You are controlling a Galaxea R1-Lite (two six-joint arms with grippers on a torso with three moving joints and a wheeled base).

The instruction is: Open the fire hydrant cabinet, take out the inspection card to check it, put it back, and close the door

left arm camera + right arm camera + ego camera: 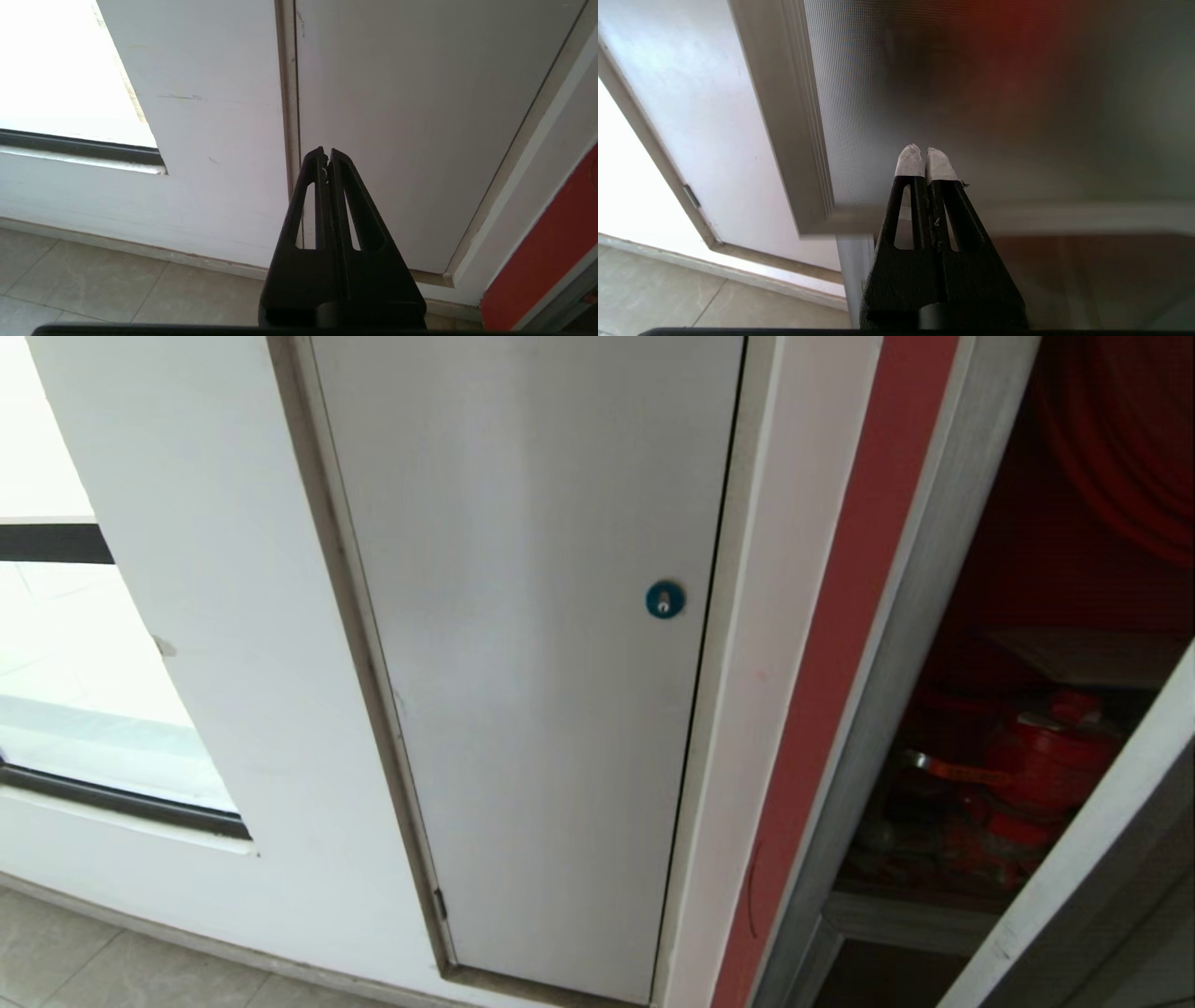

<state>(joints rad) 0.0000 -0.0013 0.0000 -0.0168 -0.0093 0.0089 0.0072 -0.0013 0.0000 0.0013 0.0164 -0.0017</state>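
Head view: a plain grey-white flush door [532, 663] with a round blue lock [665, 600] fills the middle, a bright window [65, 691] to its left. At the right, the silver-framed fire hydrant cabinet [896, 644] stands open, its red interior showing red equipment [1036, 765]; the silver-framed door [1083, 887] edge crosses the lower right corner.

Left wrist view: the left gripper [327, 151], fingers pressed together and empty, points at the grey-white door above beige floor tiles [93, 280].

Right wrist view: the right gripper [923, 149], white-taped tips together, empty, sits close before the door's dark ribbed glass panel [994, 102].
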